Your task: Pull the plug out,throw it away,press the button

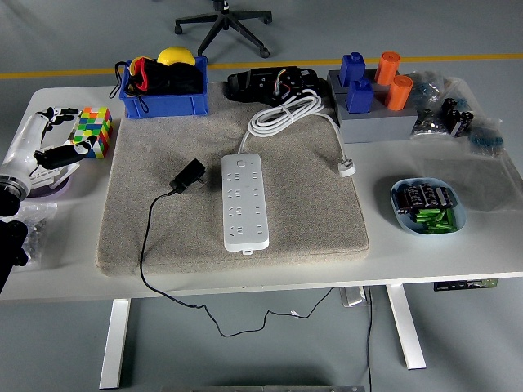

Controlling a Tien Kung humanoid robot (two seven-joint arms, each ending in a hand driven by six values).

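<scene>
One black plastic plug (189, 175) lies unplugged on coarse beige mat (237, 196), just left of long white power strip (244, 202).
Left hand (45, 145), fingers loosely spread, empty, well apart at table's left edge.

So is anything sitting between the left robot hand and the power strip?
The cube, and the black plug, lying unplugged on the mat just left of the power strip. The left robot hand is at the table's left edge beside the cube, holding nothing.
</scene>
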